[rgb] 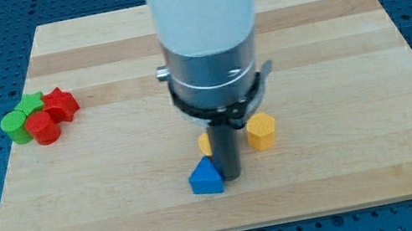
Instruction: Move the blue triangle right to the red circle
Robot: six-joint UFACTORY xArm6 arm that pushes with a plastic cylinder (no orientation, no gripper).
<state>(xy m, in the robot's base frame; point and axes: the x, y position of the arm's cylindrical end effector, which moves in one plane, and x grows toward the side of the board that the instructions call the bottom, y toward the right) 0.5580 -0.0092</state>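
The blue triangle (206, 177) lies near the bottom middle of the wooden board. My tip (231, 177) rests right against its right side. The red circle (44, 127) sits far off at the view's left, in a cluster with other blocks. The arm's white and grey body hides the board's top middle.
Beside the red circle are a red star (60, 104), a green circle (17, 127) and a green block (30, 103). A yellow hexagon (261, 132) lies right of the rod. Another yellow block (205, 143) peeks out left of the rod. The board's bottom edge (234, 228) is close below the triangle.
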